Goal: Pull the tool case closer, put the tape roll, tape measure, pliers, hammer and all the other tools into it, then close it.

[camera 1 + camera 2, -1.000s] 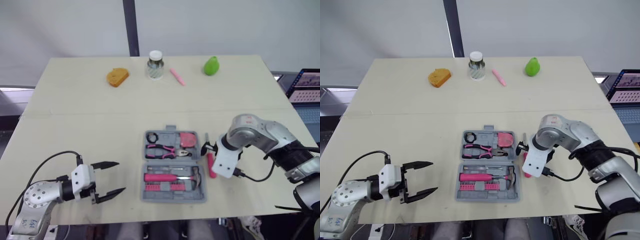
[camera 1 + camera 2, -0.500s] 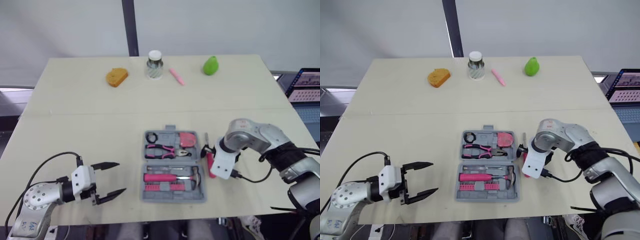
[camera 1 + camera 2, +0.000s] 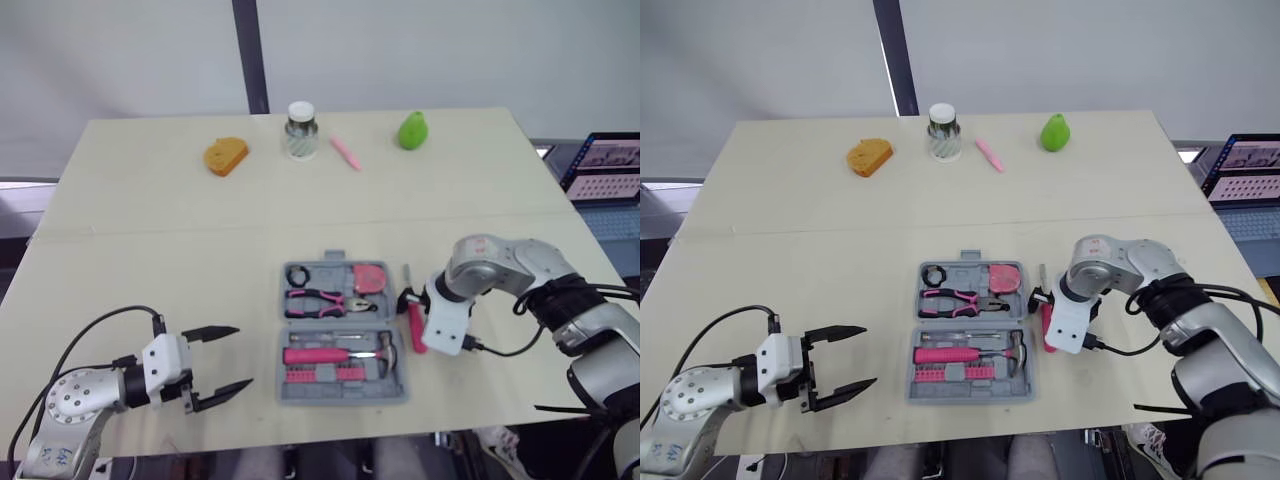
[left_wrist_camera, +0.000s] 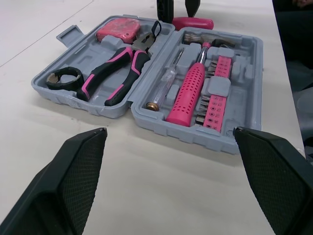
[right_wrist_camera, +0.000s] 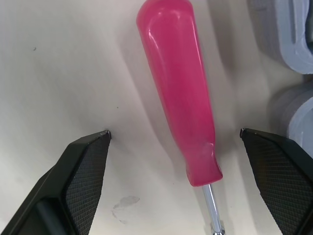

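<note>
The grey tool case (image 3: 343, 330) lies open near the table's front edge. It holds a black tape roll (image 3: 298, 275), pink-handled pliers (image 3: 318, 298), a pink tape measure (image 3: 370, 277), a pink-handled hammer (image 3: 325, 355) and a row of bits. A pink-handled screwdriver (image 3: 415, 325) lies on the table just right of the case. My right gripper (image 3: 408, 300) is open and low over it, one finger either side of the handle (image 5: 181, 88), not touching it. My left gripper (image 3: 225, 362) is open and empty at the front left, pointing at the case (image 4: 146, 83).
Along the far edge stand an orange bread-like piece (image 3: 226, 155), a glass jar (image 3: 299, 130), a pink pen (image 3: 344, 152) and a green pear (image 3: 412, 130). A laptop (image 3: 605, 165) sits beyond the table's right side. A cable trails from my right wrist.
The camera has shifted a little. My right gripper stays open over the screwdriver and my left gripper holds still.
</note>
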